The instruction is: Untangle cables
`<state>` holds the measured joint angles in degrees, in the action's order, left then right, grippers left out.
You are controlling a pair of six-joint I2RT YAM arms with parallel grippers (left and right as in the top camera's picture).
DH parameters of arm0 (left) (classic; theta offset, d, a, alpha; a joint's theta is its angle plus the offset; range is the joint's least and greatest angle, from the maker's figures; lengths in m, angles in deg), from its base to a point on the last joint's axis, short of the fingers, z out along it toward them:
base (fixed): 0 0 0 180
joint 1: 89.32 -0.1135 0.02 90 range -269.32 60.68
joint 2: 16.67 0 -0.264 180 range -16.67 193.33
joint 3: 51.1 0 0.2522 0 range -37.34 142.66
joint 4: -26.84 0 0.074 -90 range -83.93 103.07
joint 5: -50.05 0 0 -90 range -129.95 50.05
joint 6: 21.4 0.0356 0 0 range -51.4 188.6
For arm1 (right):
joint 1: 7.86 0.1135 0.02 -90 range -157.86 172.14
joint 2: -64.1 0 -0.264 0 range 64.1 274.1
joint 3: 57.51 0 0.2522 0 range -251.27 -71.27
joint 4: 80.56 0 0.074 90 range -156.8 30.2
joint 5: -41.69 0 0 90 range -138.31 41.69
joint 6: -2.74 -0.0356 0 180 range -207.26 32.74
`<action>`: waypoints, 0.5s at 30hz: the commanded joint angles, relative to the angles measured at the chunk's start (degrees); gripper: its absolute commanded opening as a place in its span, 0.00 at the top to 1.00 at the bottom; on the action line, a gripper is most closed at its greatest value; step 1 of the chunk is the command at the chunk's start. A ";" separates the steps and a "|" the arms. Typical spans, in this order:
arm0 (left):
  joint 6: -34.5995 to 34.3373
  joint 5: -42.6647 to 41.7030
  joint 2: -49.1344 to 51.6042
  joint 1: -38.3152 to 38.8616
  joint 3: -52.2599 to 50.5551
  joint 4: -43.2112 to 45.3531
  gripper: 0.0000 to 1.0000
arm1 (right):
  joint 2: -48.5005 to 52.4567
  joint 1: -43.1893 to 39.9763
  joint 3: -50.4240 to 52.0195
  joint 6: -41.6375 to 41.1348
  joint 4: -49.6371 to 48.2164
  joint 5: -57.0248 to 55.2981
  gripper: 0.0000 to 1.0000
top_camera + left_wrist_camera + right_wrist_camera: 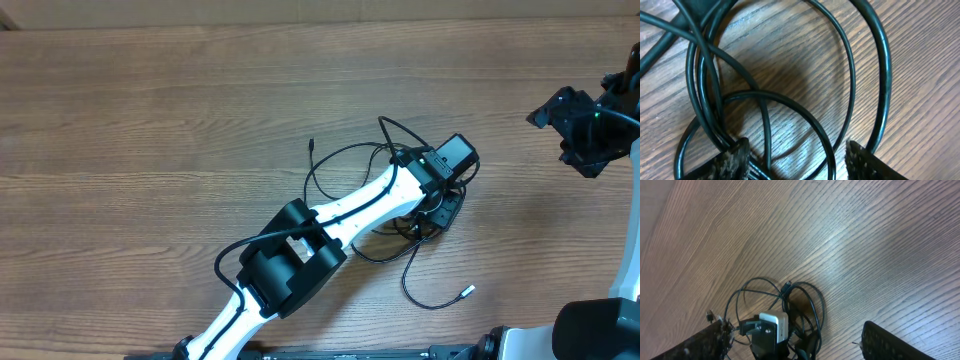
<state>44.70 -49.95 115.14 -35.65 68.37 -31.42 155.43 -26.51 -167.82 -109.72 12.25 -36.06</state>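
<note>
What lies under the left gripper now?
The left gripper hangs open over bunched loops of black cables on the wooden table. Overhead, the arm hides the tangle's middle.

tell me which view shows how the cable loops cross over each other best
Left wrist: the cables fill the frame close up, each crossing loop distinct. Overhead shows the whole spread, but the left arm hides its middle. Right wrist sees the bundle small, at the bottom edge.
</note>
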 commanded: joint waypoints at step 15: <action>-0.55 3.10 2.71 2.82 -0.63 0.79 0.55 | -1.49 1.07 -1.29 1.18 -0.70 0.55 0.18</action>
<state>44.53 -47.61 115.51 -33.68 68.37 -30.58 155.43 -25.70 -167.82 -109.63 11.83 -36.04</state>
